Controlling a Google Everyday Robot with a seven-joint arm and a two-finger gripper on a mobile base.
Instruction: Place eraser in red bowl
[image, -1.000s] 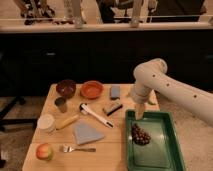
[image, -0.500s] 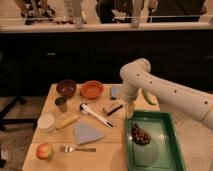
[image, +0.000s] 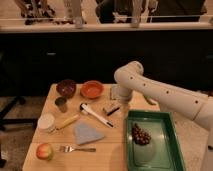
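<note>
Table (image: 116, 150) holds its things as before; arm (image: 165, 95) has swung further left, nearer the red bowl (image: 92, 89). Gripper (image: 120, 99) hangs just beside the eraser (image: 111, 109), which lies on the table; how open it is cannot be told.

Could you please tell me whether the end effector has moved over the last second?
Yes. Judged against the green tray, the end effector has moved left across the view, and now hangs just right of the eraser.
</note>
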